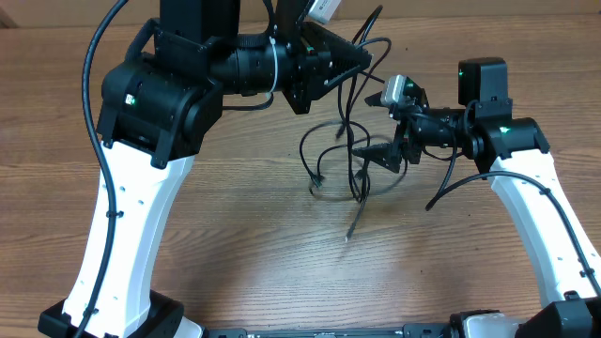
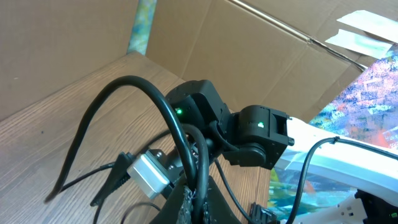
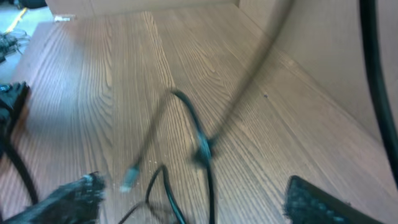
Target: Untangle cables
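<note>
Where the wooden table (image 1: 235, 244) fills the overhead view, the left arm (image 1: 150, 103) is the biggest thing on it. It reaches in from the lower left, black at the top and white lower down. The smaller right arm (image 1: 512, 141) comes in from the right side, and a green light shows on each. From the left wrist, a cardboard box (image 2: 249, 50) stands behind the table.

The left claw (image 1: 362, 58) is raised above the table with its jaws pressed together. Several thin black strands run up into its tip, so it looks clamped on the cables (image 1: 303, 148).

The right claw (image 1: 374, 127) sits just beside the hanging bundle with its jaws spread wide. From its own wrist camera, the right claw (image 3: 196, 202) has one finger at each lower corner. The cables (image 3: 199, 134) pass through the gap between them, and neither finger can be seen touching a strand.

The cables hang from the left claw in loose loops, and their lower ends hang above the table between the two arms. One small plug (image 1: 348, 235) hangs above the wood nearest the camera's bottom edge. A silver plug (image 3: 129, 180) shows blurred in the right wrist view.

A white tag (image 1: 324, 9) sits at the top edge, too small to read.
</note>
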`<state>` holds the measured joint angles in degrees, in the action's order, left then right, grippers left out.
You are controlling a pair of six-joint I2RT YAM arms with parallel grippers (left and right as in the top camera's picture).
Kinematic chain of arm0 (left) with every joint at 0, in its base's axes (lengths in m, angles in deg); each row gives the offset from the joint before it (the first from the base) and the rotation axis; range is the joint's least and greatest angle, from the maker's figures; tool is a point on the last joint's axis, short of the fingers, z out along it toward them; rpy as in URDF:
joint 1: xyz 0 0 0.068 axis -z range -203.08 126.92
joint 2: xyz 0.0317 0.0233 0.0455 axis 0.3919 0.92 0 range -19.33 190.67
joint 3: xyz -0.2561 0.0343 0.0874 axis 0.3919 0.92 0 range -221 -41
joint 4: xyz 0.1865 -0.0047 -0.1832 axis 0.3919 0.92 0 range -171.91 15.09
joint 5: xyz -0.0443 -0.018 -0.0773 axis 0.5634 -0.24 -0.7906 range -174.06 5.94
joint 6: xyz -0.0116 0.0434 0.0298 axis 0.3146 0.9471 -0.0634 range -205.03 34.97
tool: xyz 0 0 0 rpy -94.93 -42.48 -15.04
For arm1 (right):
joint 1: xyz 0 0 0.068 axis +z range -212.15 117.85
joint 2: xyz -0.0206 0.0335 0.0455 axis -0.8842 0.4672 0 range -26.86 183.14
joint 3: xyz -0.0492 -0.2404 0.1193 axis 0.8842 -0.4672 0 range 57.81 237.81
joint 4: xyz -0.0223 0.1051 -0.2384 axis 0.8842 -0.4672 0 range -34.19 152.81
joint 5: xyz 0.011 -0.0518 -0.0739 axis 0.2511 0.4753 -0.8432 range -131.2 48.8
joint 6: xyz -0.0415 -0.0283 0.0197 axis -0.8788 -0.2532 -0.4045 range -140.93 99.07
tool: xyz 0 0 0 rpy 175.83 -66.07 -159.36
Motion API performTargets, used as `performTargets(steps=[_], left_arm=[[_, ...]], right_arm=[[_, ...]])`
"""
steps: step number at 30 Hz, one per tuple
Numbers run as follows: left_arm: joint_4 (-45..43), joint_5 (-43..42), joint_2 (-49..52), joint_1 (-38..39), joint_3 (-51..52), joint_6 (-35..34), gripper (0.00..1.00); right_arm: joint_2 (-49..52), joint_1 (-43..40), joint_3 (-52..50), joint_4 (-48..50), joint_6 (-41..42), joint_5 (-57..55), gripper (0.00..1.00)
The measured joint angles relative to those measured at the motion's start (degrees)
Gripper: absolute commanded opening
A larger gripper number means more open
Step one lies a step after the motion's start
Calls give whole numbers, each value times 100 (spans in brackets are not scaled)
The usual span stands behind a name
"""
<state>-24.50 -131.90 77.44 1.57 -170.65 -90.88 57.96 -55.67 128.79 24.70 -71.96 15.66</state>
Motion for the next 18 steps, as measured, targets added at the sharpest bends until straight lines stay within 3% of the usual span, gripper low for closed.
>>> performTargets(steps=[7, 18], left_arm=[[-90, -2, 0, 0, 0, 0, 4], [-142, 299, 0, 0, 0, -2, 4]], right_arm=[[0, 0, 0, -52, 13, 79, 64], [0, 0, 0, -927, 11, -616, 70]])
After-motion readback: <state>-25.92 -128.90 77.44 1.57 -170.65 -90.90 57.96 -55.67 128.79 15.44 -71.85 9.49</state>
